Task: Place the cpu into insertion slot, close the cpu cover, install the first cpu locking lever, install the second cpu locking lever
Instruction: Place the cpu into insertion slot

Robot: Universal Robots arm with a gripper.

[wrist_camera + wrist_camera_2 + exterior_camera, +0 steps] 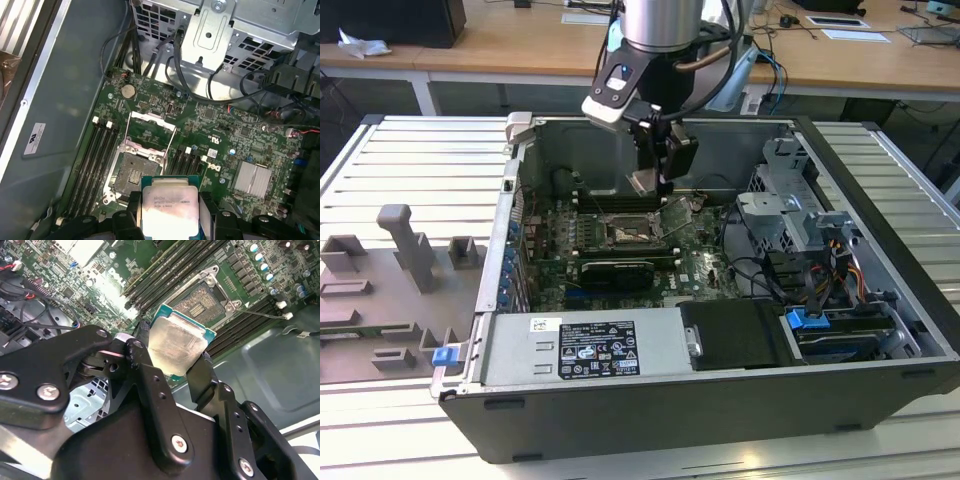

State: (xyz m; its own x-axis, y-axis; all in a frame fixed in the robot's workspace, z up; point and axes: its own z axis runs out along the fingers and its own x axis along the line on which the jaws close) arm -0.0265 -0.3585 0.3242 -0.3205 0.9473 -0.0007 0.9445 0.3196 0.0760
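Second wrist view: gripper (pixel 170 359) clamps cpu (pixel 179 346).

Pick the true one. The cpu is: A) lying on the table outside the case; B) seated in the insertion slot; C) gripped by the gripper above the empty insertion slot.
C: the gripper clamps the cpu by its edges, with the insertion slot bare beyond it.

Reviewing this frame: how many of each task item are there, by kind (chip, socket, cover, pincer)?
cpu: 1, gripped in the pincer
insertion slot: 1, with nothing in it
cpu cover: 1, flipped open
pincer: 1, above the board
Total: 4
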